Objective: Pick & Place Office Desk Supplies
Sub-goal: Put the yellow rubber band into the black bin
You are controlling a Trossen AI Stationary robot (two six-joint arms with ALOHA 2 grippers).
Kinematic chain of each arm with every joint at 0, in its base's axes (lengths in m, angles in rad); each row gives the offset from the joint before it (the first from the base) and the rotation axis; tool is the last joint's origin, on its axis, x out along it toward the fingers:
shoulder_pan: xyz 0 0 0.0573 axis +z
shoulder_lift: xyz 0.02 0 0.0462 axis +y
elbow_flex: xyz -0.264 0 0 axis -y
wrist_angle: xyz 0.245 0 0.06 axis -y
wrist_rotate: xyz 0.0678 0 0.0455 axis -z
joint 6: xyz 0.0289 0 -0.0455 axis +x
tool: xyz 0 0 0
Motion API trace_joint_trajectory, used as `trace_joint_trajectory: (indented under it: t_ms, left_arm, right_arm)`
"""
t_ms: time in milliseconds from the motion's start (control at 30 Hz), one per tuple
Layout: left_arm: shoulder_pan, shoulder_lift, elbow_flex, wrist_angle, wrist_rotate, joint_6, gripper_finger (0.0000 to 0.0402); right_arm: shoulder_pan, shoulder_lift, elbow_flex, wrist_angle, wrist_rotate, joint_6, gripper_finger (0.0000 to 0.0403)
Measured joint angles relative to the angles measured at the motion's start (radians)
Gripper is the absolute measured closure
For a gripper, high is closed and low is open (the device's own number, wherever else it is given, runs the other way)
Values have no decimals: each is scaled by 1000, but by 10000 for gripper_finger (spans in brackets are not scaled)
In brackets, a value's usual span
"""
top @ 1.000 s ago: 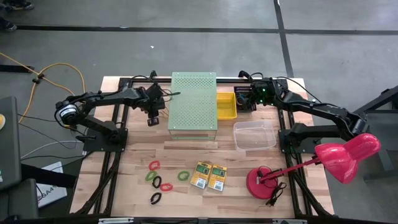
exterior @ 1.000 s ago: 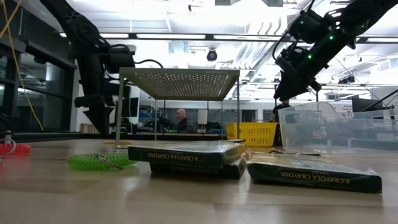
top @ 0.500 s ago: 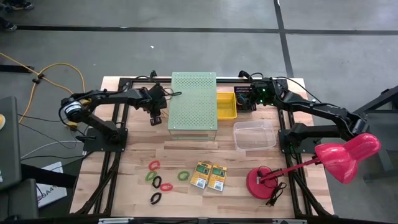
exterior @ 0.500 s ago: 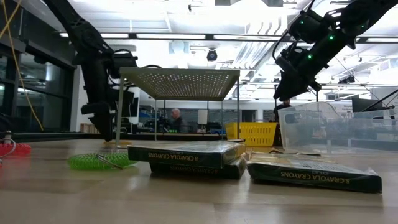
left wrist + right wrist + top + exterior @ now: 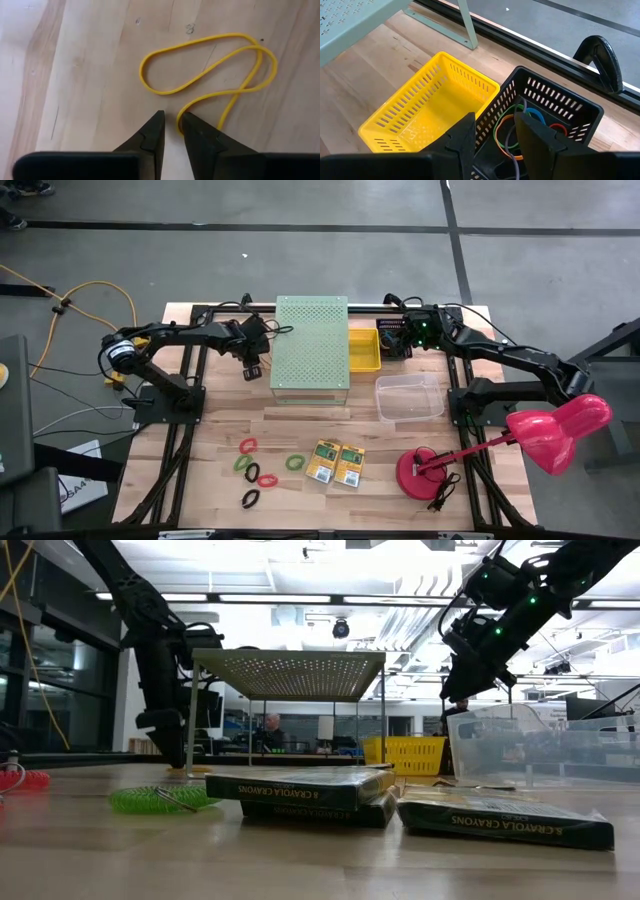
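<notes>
A thin yellow elastic band (image 5: pixel 207 71) lies flat on the wood just left of the pale-green perforated box (image 5: pixel 311 345). My left gripper (image 5: pixel 252 370) (image 5: pixel 170 120) points down at it, open by a narrow gap; the band's nearest bend (image 5: pixel 180 121) lies at one fingertip. Near the front edge lie red (image 5: pixel 248 445), green (image 5: pixel 295 462) and black (image 5: pixel 250 498) band loops and three crayon boxes (image 5: pixel 321 463) (image 5: pixel 349 465), one of them on top of another. My right gripper (image 5: pixel 405 340) (image 5: pixel 495 125) hangs open above a black basket (image 5: pixel 545 110) holding coloured bands. My left gripper stands over the yellow band from above, with the band's bend (image 5: pixel 180 121) right at the tip of one finger (image 5: pixel 192 130); whether that finger touches it, I cannot tell. Nothing is between the fingers.
The perforated box stands on thin legs (image 5: pixel 190 720) close to my left gripper (image 5: pixel 165 740). A yellow basket (image 5: pixel 364 348) sits beside the black one. A clear tub (image 5: pixel 410 397) and a pink desk lamp (image 5: pixel 540 435) stand on the right half.
My left gripper has come down and moved a little toward the perforated box, staying pointed downward. My right arm has kept still.
</notes>
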Motion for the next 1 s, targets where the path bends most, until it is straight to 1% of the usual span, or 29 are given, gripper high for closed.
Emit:
trace_joint_trajectory:
  t_ms: [233, 400, 500, 633, 833, 1000]
  left_arm:
    - [0, 1, -1, -9, 4, -4, 394]
    - [0, 2, -2, -12, 3, -3, 400]
    - [-6, -3, -2, -12, -17, -4, 401]
    - [-39, -41, -7, -25, -99, -3, 401]
    - [-123, -160, -6, -25, -263, -10, 401]
    - [-207, -264, -6, -23, -381, -26, 401]
  right_arm:
    - [0, 0, 0, 0, 0, 0, 274]
    - [0, 0, 0, 0, 0, 0, 274]
    - [0, 0, 0, 0, 0, 0, 274]
    - [0, 0, 0, 0, 0, 0, 274]
    - [0, 0, 0, 0, 0, 0, 274]
    - [0, 0, 0, 0, 0, 0, 274]
